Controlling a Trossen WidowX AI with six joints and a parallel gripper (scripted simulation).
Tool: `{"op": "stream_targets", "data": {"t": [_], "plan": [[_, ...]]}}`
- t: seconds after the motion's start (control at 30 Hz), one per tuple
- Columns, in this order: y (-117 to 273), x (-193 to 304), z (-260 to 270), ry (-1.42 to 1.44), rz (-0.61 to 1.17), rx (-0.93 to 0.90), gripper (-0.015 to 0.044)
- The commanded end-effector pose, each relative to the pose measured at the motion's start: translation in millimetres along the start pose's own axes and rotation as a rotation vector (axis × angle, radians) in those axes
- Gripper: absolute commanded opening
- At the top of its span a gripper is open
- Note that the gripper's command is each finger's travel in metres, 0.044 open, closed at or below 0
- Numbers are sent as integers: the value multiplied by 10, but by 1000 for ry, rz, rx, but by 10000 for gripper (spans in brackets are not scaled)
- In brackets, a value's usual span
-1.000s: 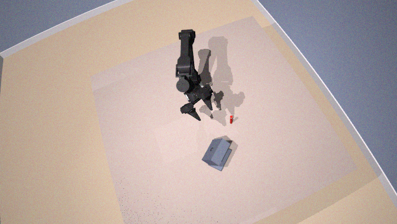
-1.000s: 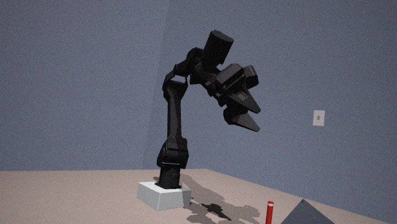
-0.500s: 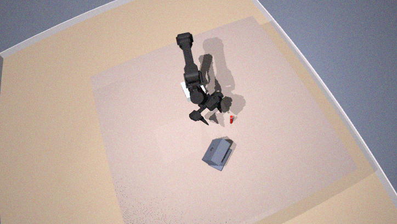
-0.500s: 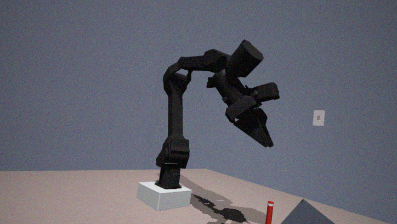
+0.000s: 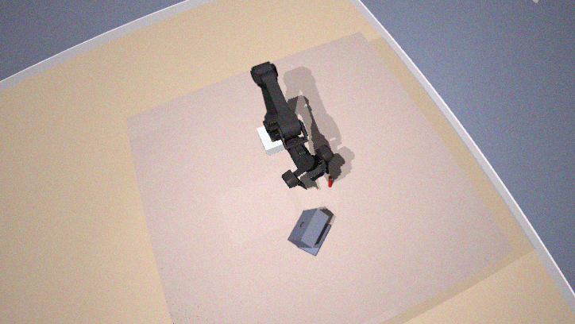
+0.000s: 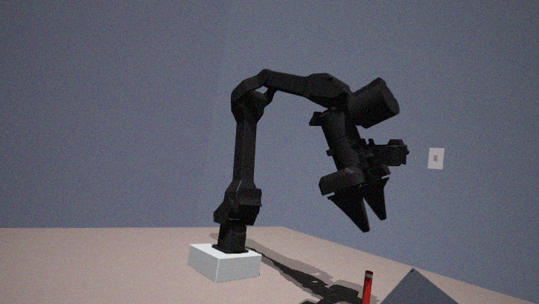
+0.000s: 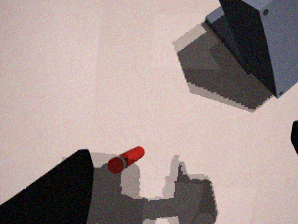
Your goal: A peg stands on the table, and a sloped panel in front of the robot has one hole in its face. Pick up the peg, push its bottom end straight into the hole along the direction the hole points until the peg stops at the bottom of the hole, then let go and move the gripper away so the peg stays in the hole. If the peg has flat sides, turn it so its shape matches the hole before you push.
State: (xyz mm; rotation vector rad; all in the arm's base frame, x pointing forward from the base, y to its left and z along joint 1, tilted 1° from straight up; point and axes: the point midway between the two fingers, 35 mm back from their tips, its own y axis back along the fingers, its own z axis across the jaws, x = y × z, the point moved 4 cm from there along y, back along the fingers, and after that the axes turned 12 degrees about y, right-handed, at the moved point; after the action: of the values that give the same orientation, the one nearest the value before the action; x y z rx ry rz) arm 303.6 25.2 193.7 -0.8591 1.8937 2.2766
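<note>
A red round peg [image 5: 329,182] [image 6: 367,290] [image 7: 134,156] with a pale band near its top stands upright on the table. My gripper [image 5: 310,183] [image 6: 375,225] [image 7: 197,145] is open and empty, tilted and well above the table. The peg shows nearer the left finger in the wrist view. The blue-grey block with the sloped panel [image 5: 296,234] [image 6: 412,290] [image 7: 288,47] stands beyond the peg. Its hole [image 5: 302,224] shows as a small dark spot in the top view; the wrist view cuts it off.
The arm's white base block [image 5: 274,148] [image 6: 203,261] is behind the gripper. The arm's shadow falls on the table near the peg. The panel block's raised edge is at the wrist view's upper right. A white wall plate [image 6: 435,158] is on the wall.
</note>
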Motion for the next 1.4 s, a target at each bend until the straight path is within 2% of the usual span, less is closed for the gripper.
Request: {"op": "stream_targets", "data": {"t": [0.0,0.4,0.9,1.37], "plan": [[-101,-37,91,-69,59,1,440],[-405,-18,372,-215,228,25,440],[-742,80,733,-416,416,158,440],[-853,134,772,-433,432,176,440]]}}
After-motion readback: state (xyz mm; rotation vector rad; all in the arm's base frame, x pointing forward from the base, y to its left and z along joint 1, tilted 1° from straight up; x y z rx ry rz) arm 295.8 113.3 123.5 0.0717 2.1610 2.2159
